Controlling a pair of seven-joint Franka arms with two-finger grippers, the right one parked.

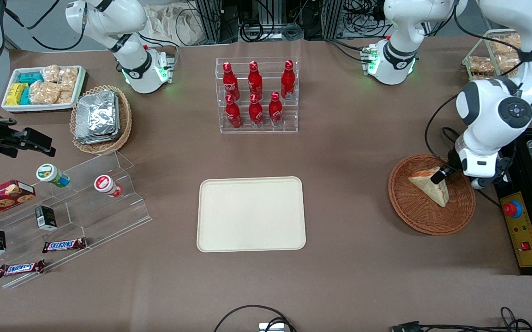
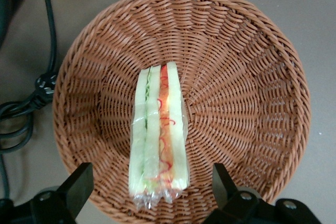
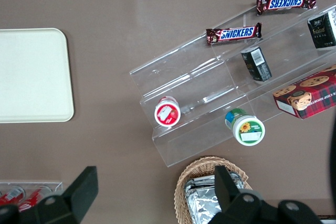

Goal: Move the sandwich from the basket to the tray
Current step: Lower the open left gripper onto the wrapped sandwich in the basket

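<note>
Sandwich [image 2: 158,140] is sitting in the basket [image 2: 252,51], wrapped in clear film and standing on edge so the filling stripes face up at the wrist camera. Pretty handy, since that leaves the two flat bread faces out to the sides where fingers can close on them. The end effector [image 2: 149,184] is well above the basket with its fingers [image 2: 79,184] spread wide, one on each side of the sandwich's near end, not touching it as far as I can see, so nothing is gripped yet. Looks to me like it's lined up for the pinch and just needs to come down and close. From the front, the arm is folded down over the basket's edge with the wrist pointing down at the wedge. The tray [image 1: 251,214] lies bare on the bench [image 1: 349,138], well apart from the basket toward the parked arm's end, so the carry hasn't begun.
</note>
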